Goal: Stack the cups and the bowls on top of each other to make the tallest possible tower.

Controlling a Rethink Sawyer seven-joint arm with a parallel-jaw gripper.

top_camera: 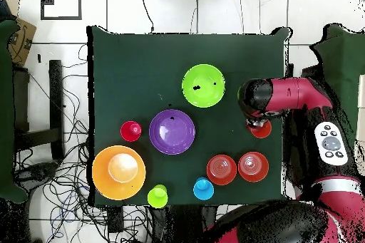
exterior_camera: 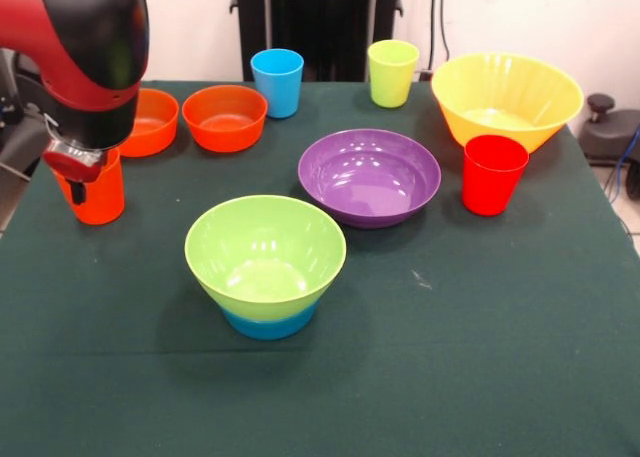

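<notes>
While the lime green bowl (exterior_camera: pixel 265 252) sits nested on the small blue bowl (exterior_camera: pixel 270 324) at lower centre, the orange cup (exterior_camera: pixel 95 197) stands at far left directly under the gripper (exterior_camera: pixel 72 167); whether its fingers grip it cannot be told.

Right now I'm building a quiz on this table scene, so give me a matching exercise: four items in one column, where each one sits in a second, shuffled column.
Items:
1. lime green bowl
2. orange cup
3. red cup
4. light blue cup

Places:
A. directly under the gripper
B. beside the large yellow bowl
C. stacked on the small blue bowl
D. next to the two small orange bowls

Pairs: 1-C, 2-A, 3-B, 4-D
</notes>
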